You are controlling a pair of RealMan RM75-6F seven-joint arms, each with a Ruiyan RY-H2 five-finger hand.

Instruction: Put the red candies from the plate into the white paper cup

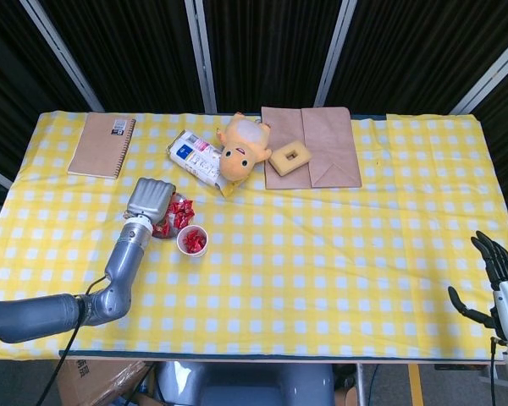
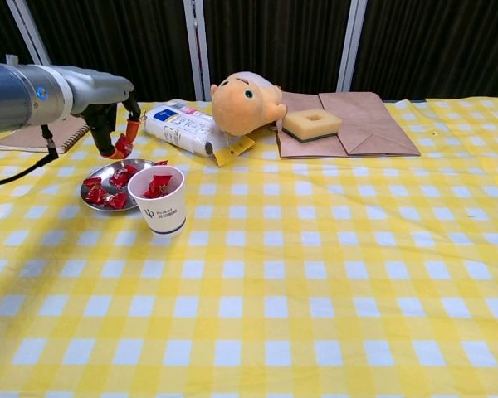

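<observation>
Above the plate (image 2: 95, 201), left hand (image 2: 109, 104) pinches a crinkly red candy (image 2: 120, 150). It should swing toward four o'clock and release right over the white paper cup (image 2: 160, 203), already holding candies. Shiny metal dish, stiff paper walls. Right hand (image 1: 494, 269) idles, fingers spread.

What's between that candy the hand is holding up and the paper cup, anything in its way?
Nothing visible. The left hand holds a red candy above the plate. The white paper cup stands beside the plate, open at the top, already holding candies. The snack packet lies behind, off that path.
</observation>
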